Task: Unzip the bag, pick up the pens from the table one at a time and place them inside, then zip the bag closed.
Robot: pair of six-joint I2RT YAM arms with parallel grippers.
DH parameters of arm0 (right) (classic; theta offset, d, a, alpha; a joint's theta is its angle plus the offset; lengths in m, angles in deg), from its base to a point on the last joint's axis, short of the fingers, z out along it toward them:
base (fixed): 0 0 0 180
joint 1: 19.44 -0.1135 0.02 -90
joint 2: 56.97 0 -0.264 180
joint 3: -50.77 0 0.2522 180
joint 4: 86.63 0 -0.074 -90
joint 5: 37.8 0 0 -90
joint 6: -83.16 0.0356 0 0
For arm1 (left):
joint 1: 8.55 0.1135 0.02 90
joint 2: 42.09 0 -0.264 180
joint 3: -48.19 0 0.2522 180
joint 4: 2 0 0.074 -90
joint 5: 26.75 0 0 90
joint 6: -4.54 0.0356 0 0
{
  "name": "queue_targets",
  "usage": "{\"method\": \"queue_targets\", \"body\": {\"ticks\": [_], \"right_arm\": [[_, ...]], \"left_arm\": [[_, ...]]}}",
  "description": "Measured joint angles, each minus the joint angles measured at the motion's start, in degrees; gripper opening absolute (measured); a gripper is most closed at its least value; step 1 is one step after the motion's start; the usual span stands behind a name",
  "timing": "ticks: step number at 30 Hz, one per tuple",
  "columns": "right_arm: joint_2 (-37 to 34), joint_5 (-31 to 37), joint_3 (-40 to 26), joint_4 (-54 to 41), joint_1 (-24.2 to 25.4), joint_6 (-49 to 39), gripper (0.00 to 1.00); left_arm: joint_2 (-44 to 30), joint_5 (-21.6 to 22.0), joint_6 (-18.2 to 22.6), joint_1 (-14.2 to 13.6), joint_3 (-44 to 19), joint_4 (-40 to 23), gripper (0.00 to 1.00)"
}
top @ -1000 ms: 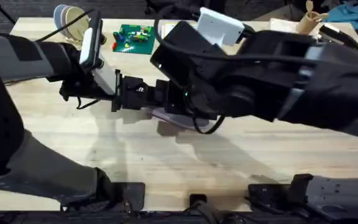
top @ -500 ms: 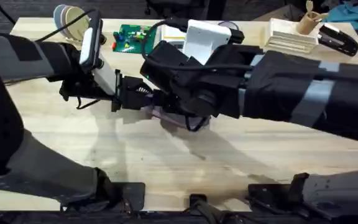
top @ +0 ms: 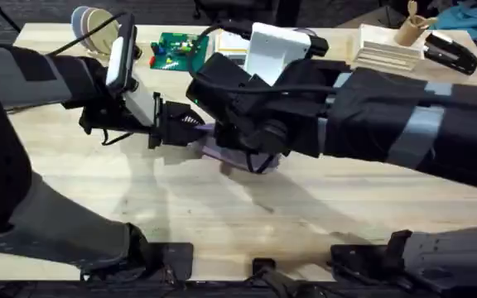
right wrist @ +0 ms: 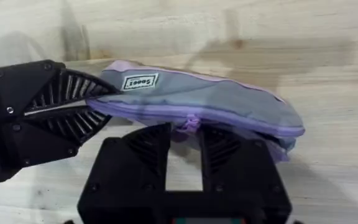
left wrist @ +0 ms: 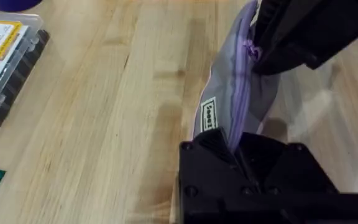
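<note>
The lavender bag (right wrist: 197, 99) is held up above the wooden table (top: 222, 207), its zipper running along its length. My left gripper (left wrist: 232, 146) is shut on one end of the bag, near the small label; it is also seen in the right wrist view (right wrist: 73, 112) and from overhead (top: 190, 126). My right gripper (right wrist: 185, 140) hangs over the middle of the bag (top: 222, 153) with its fingers apart. The purple zipper pull (right wrist: 188, 123) sits between its fingertips. In the left wrist view the right gripper (left wrist: 278, 37) is right at the pull (left wrist: 249, 48). The pens are out of view.
A flat clear box with a yellow label (left wrist: 5, 68) lies beyond the bag. At the table's far edge stand a green board (top: 179, 48), a row of upright plates, a pale tray (top: 387, 51) and a black stapler (top: 447, 48).
My right gripper has moved a little and partly closed over the bag, bringing its fingers to the zipper pull. The left gripper has kept its hold on the bag's end.
</note>
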Motion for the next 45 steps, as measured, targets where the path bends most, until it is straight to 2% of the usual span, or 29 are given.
{"method": "queue_targets", "body": {"ticks": [7, 11, 23, 30, 45], "right_arm": [[0.0, 0.2, 0.0, 0.0, 0.0, 0.0, 0.187], [0.0, 0.2, 0.0, 0.2, 0.0, 0.0, 0.042], [0.3, 0.1, 0.0, 0.1, 0.0, -1.5, 0.032], [4.0, -0.1, 0.0, -0.1, 0.0, -3.3, 0.031], [6.3, -0.1, 0.0, -2.3, 0.0, -4.0, 0.030]], "left_arm": [[0.0, 0.0, 0.0, 0.0, 0.0, 0.0, 0.042], [0.0, 0.0, 0.0, 0.0, 0.0, 0.0, 0.042], [0.0, 0.1, 0.0, 0.0, 0.0, 0.1, 0.042], [0.0, 0.1, 0.0, 0.0, 0.0, 0.1, 0.042], [0.0, 0.1, 0.0, 0.0, 0.0, 0.1, 0.042]]}}
